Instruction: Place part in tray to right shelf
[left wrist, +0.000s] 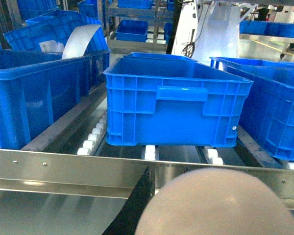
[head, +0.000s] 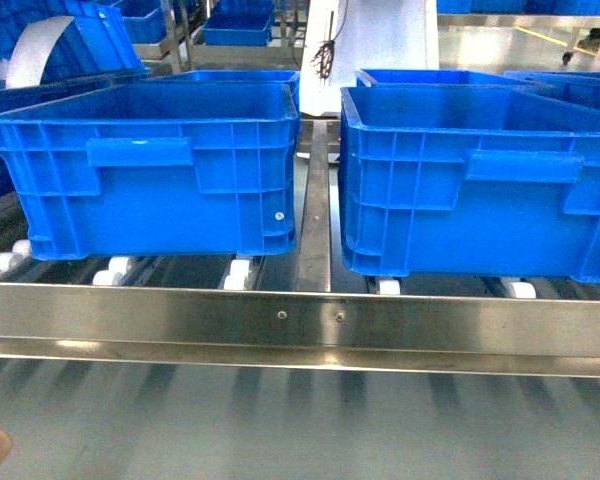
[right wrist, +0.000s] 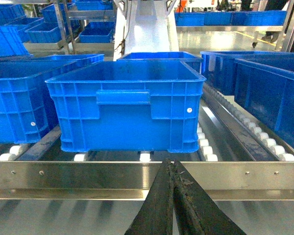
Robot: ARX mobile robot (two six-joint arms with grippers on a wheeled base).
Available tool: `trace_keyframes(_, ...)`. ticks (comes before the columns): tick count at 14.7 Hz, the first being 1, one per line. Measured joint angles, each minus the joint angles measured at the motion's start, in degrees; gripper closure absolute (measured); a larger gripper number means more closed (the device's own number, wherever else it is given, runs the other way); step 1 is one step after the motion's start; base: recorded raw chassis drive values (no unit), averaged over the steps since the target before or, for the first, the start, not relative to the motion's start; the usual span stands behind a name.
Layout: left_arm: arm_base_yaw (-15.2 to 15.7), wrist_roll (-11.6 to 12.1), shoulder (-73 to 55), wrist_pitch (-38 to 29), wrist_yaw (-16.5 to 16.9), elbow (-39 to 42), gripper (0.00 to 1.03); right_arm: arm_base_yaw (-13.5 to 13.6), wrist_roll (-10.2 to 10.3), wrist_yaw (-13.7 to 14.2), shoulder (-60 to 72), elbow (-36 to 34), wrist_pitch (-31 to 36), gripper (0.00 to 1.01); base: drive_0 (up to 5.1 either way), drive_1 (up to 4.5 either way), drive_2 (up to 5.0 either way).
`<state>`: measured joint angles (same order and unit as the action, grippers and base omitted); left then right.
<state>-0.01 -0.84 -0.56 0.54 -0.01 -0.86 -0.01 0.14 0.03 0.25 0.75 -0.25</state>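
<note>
Right gripper (right wrist: 172, 169), fingers pressed together on nothing, hangs at 6 o'clock before the right shelf (head: 310, 315); left claw's most likely on the part, how far shut can't be told. Pale part & blue trays in view. Part prob. light, stiff, slick plastic; grip its boxy sides.

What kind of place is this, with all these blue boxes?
Most likely a factory or warehouse floor. Big blue crates sit on a stainless-steel rack with white rollers, and more crates on racks fill the background over a shiny floor.

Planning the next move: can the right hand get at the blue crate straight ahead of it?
Probably yes: the shut right hand points at the blue crate, with only the low front rail between them.
</note>
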Motion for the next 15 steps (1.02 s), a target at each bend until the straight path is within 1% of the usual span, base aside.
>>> trace_keyframes(7, 0.0, 0.0, 0.0, 0.0, 0.0, 0.0, 0.91, 0.0, 0.0, 0.0, 0.0, 0.0, 0.0, 0.99, 0.0, 0.00, 0.0)
trace_keyframes(8, 0.0, 0.0, 0.0, 0.0, 0.0, 0.0, 0.91, 0.0, 0.0, 0.0, 0.0, 0.0, 0.0, 0.98, 0.0, 0.00, 0.0)
trace_keyframes(9, 0.0, 0.0, 0.0, 0.0, 0.0, 0.0, 0.91, 0.0, 0.0, 0.0, 0.0, 0.0, 0.0, 0.93, 0.0, 0.00, 0.0)
trace_keyframes(10, 0.0, 0.0, 0.0, 0.0, 0.0, 0.0, 0.91, 0.0, 0.0, 0.0, 0.0, 0.0, 0.0, 0.82, 0.0, 0.00, 0.0)
trace_keyframes(12, 0.0, 0.0, 0.0, 0.0, 0.0, 0.0, 0.91, 0.0, 0.0, 0.0, 0.0, 0.0, 0.0, 0.56, 0.0, 0.00, 0.0)
trace_keyframes(13, 0.0, 0.0, 0.0, 0.0, 0.0, 0.0, 0.91, 0.0, 0.0, 0.0, 0.0, 0.0, 0.0, 0.40, 0.0, 0.00, 0.0)
trace_keyframes(14, 0.0, 0.0, 0.0, 0.0, 0.0, 0.0, 0.91, 0.0, 0.0, 0.0, 0.0, 0.0, 0.0, 0.31, 0.0, 0.00, 0.0)
trace_keyframes(15, 0.0, 0.0, 0.0, 0.0, 0.0, 0.0, 0.91, 0.0, 0.0, 0.0, 0.0, 0.0, 0.0, 0.14, 0.0, 0.00, 0.0)
